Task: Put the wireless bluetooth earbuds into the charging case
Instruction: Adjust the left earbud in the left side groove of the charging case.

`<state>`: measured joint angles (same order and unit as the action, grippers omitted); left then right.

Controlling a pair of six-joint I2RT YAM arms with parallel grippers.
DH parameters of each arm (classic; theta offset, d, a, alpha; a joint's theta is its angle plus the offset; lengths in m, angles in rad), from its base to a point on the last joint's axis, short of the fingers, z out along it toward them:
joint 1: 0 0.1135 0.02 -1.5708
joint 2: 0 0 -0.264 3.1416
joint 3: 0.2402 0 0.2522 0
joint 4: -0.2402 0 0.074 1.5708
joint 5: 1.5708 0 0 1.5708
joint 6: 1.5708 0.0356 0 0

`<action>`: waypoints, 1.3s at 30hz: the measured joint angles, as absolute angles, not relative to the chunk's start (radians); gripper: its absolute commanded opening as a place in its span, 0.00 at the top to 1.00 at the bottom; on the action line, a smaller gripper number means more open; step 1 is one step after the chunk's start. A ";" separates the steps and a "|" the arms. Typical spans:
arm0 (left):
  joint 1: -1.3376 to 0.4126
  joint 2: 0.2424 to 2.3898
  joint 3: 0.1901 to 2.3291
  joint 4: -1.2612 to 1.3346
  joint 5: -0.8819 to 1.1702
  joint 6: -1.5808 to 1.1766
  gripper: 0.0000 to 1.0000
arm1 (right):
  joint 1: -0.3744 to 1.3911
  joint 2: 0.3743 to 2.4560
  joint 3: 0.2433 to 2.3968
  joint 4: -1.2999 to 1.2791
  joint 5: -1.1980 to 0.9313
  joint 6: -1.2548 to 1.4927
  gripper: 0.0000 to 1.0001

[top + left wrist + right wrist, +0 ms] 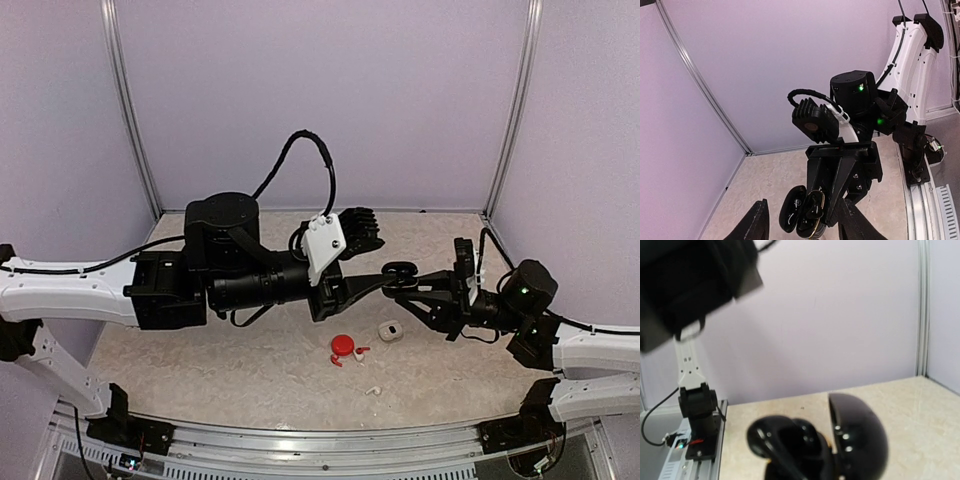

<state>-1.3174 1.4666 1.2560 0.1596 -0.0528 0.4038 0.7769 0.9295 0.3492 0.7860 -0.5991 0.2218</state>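
Observation:
My right gripper (410, 284) is shut on an open black charging case (400, 270) and holds it above the table. In the left wrist view the case (792, 212) shows its lid swung left and black earbuds (816, 204) sitting in the body. In the right wrist view one black earbud (774, 437) sticks up beside the lid (860, 437). My left gripper (362, 284) is open and empty, its fingers (759, 220) spread either side of the case without touching it. Two red earbuds (336, 360) and two white earbuds (358, 352) (373, 389) lie on the table.
A red case (343, 345) and a white case (390, 329) sit on the table below the grippers. Lilac walls close in the back and sides, and a metal rail (300, 440) runs along the near edge.

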 measured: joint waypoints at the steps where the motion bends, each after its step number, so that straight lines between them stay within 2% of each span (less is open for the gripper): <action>1: -1.316 1.448 1.251 0.140 -0.052 0.417 0.54 | 0.777 0.929 0.351 0.772 -0.601 0.221 1.00; 7: -1.316 1.380 1.240 0.007 -0.047 0.506 0.58 | 0.777 0.933 0.376 0.714 -0.633 0.214 1.00; 16: -1.336 1.411 1.240 -0.128 -0.058 0.603 0.63 | 0.777 0.970 0.414 0.689 -0.690 0.210 1.00; 24: -1.346 1.450 1.240 -0.142 -0.104 0.645 0.66 | 0.777 0.980 0.425 0.654 -0.709 0.202 1.00; 39: -1.353 1.465 1.241 -0.108 -0.175 0.683 0.66 | 0.792 0.992 0.448 0.606 -0.721 0.180 1.00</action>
<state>-1.3533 1.4651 1.2407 -0.1078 -0.1745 0.6827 0.7921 0.9924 0.4484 0.6056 -0.7208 0.1802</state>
